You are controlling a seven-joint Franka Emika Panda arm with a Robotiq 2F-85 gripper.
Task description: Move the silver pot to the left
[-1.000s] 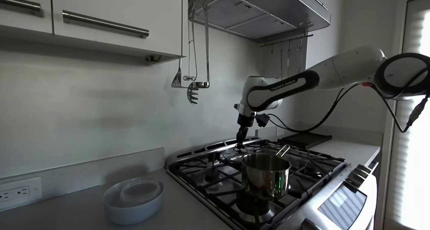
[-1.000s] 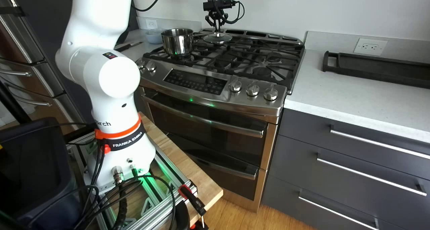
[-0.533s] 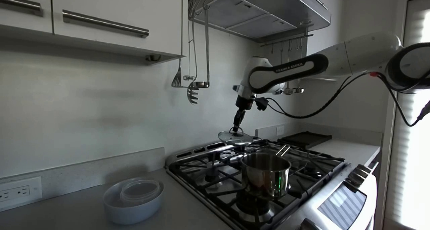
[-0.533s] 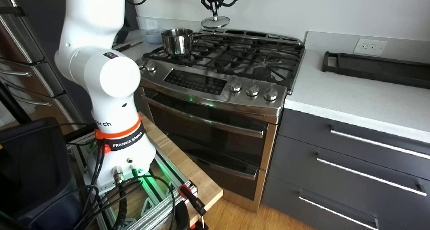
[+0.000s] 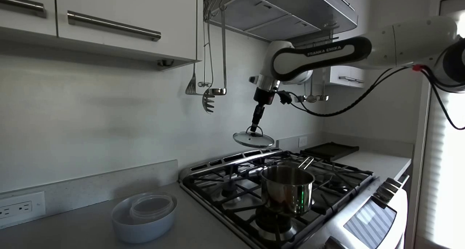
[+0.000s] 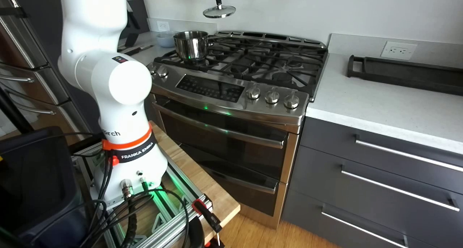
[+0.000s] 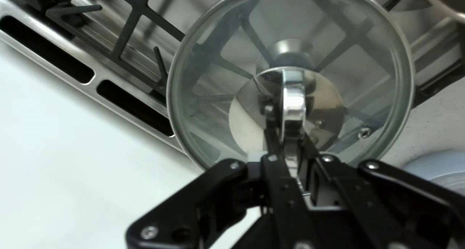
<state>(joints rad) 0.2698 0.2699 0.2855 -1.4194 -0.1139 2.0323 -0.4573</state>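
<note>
The pincer (image 7: 289, 141) is clamping the loop handle (image 7: 293, 100) of a glass lid (image 5: 250, 141), which is hanging slightly tilted above the stove (image 6: 231, 110). In both exterior views, the silver pot (image 5: 287, 194) is standing on the stove near the control panel (image 6: 211, 88), its long handle (image 5: 306, 163) pointing away from the pale bowl (image 5: 144, 232), which is resting on the tabletop (image 5: 199, 220).

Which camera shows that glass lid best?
The wrist view: it shows the glass lid close up from above, nearly whole, its handle in the gripper. Both exterior views show the lid uncropped, but smaller and at a slant.
</note>
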